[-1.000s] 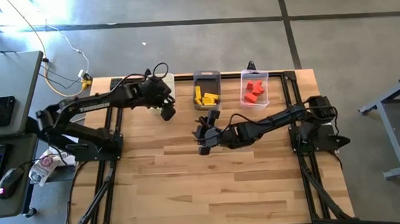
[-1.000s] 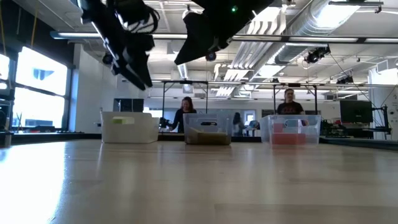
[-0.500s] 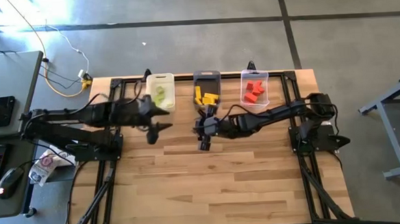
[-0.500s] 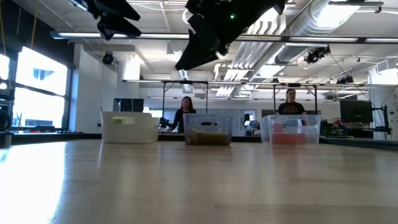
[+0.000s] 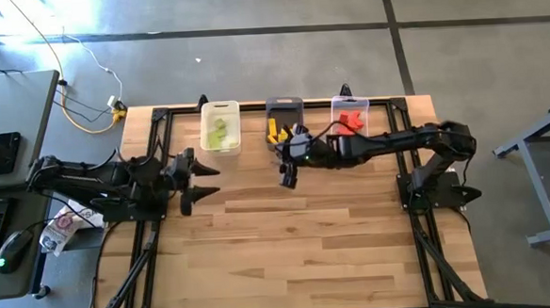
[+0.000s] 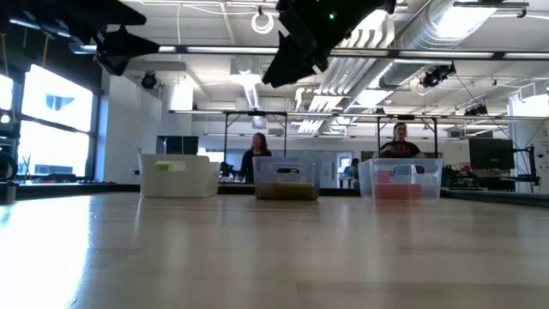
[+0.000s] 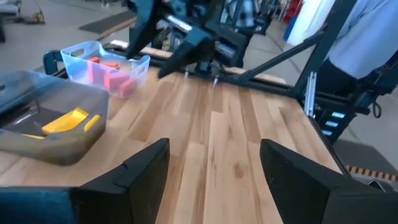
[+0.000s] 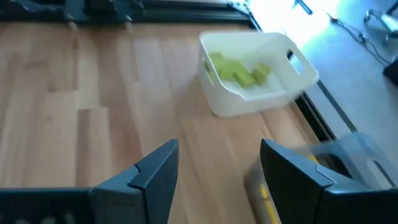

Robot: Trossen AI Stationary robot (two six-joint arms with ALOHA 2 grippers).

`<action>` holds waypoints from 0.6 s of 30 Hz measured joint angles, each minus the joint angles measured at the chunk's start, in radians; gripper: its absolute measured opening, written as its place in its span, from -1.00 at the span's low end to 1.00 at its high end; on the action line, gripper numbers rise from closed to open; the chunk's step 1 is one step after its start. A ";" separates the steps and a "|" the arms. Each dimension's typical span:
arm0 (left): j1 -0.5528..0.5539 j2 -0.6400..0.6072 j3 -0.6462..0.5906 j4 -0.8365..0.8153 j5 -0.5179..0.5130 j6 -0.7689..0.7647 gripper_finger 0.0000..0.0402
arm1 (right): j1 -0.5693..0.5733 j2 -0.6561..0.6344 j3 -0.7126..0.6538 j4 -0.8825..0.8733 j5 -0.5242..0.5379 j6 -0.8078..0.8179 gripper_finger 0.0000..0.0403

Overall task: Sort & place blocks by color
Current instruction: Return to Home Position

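The blocks lie sorted in three bins along the far edge. Green ones point(image 5: 219, 131) are in the white bin point(image 5: 220, 112), yellow ones point(image 5: 278, 132) in the dark grey bin point(image 5: 284, 104), red ones point(image 5: 351, 122) in the clear bin point(image 5: 364, 112). My left gripper point(image 5: 197, 184) is open and empty, drawn back to the table's left side and pointing almost level across the table. My right gripper point(image 5: 288, 176) is open and empty, hanging above the table just in front of the dark grey bin. In the right wrist view the green blocks point(image 8: 239, 71) show ahead of its fingers.
The bins rest on their bases in a row at the far edge, seen in the low view as white point(image 6: 178, 176), grey point(image 6: 286, 178) and clear point(image 6: 400, 178). Bare wood point(image 5: 299, 256) fills the middle and near half of the table. People point(image 6: 257, 154) stand far behind.
My left gripper has swung from over the white bin back toward the table's left edge, tipping from pointing down to nearly level, still open. My right gripper has risen a little and moved toward the dark grey bin at the far edge, still open.
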State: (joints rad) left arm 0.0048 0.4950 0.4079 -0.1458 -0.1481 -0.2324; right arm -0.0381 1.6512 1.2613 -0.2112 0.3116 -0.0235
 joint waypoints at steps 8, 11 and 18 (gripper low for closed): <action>-0.048 -0.152 -0.162 0.047 -0.020 0.006 0.19 | -0.087 0.032 0.000 -0.067 -0.093 0.035 0.06; -0.056 -0.190 -0.198 0.051 -0.020 0.003 0.19 | -0.104 0.042 0.000 -0.061 -0.106 0.048 0.06; -0.072 -0.259 -0.311 0.137 -0.016 0.101 0.19 | -0.108 0.046 0.000 -0.083 -0.106 0.045 0.06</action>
State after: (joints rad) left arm -0.0669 0.2359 0.0972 -0.0083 -0.1639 -0.1318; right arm -0.1463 1.6974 1.2610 -0.2940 0.2054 0.0220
